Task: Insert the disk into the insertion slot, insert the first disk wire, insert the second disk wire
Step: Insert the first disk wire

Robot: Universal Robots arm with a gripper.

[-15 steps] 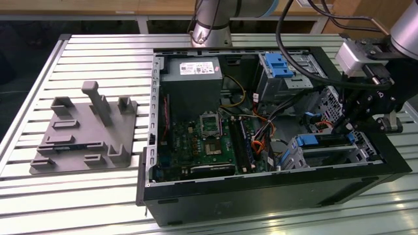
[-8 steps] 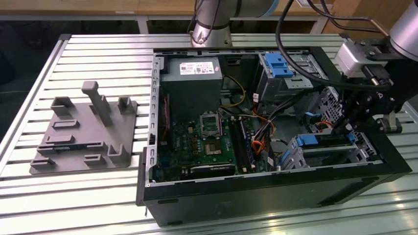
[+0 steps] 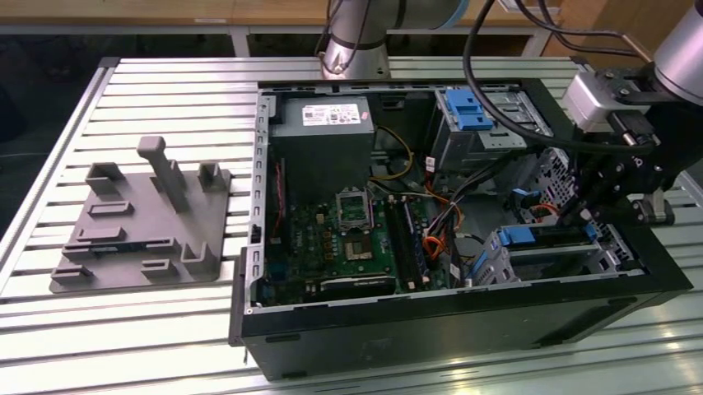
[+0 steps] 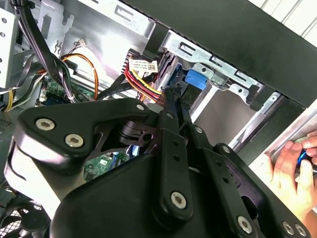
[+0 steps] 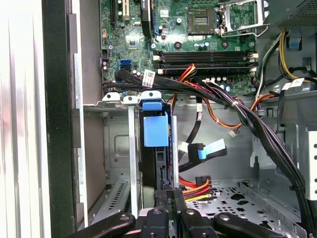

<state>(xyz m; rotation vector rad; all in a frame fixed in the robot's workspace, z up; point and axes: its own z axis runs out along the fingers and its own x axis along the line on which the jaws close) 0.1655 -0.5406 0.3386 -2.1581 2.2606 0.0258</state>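
In the first wrist view the tool (image 5: 167,194) is pinched narrow on what looks like a black plug (image 4: 172,90) trailing red and yellow wires (image 5: 195,186). It sits right at the near edge of the disk (image 5: 155,131), which is seated inside the slot (image 5: 119,148). The push probably needs the plug square to the disk's socket, straight and gentle, clear of the black cables (image 5: 237,114) beyond.
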